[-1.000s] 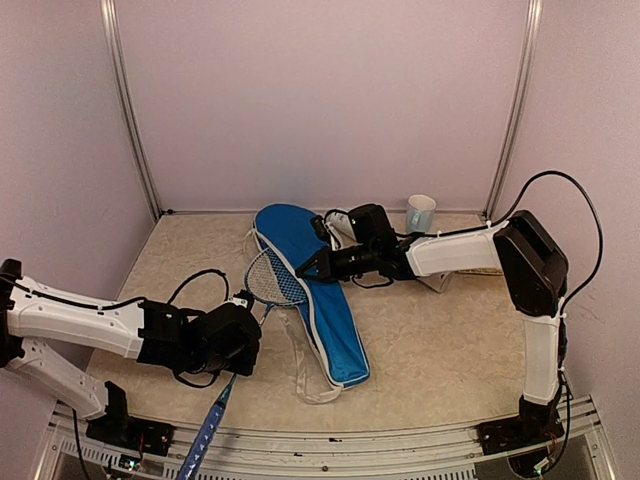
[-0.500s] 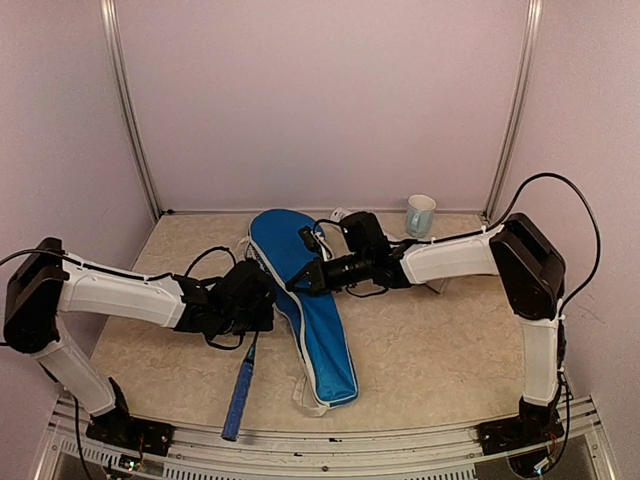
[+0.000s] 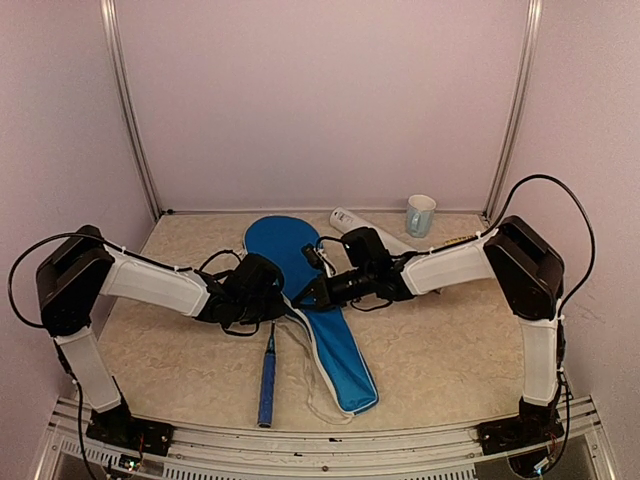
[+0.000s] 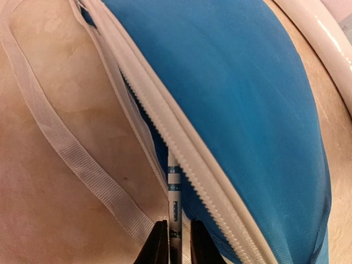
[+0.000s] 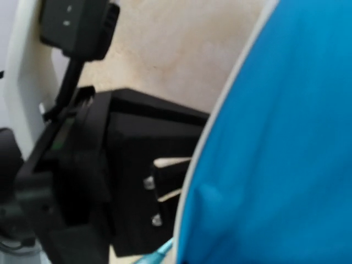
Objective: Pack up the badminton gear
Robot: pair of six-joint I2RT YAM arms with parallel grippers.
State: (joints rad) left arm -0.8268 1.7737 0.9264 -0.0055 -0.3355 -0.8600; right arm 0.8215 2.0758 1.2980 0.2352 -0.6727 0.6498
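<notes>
— What is being released?

— The thin shaft of the slender racket with the blue wrapped handle (image 3: 267, 385) is being released by the left end effector (image 4: 176, 248). Its head is being hidden inside the blue fabric racket-shaped cover (image 4: 236, 110), edged with a white toothed zip (image 4: 184, 159) and a white woven strap (image 4: 66, 148).

— And the right end effector (image 3: 302, 294)?

— It is being held at the cover's edge; whether spread or pressed together cannot be told. The smooth white tube (image 3: 365, 228) and pale blue mug (image 3: 420, 213) are being borne behind it by the beige mottled desk (image 3: 450, 330), enclosed by pale lilac walls (image 3: 320, 100).
</notes>
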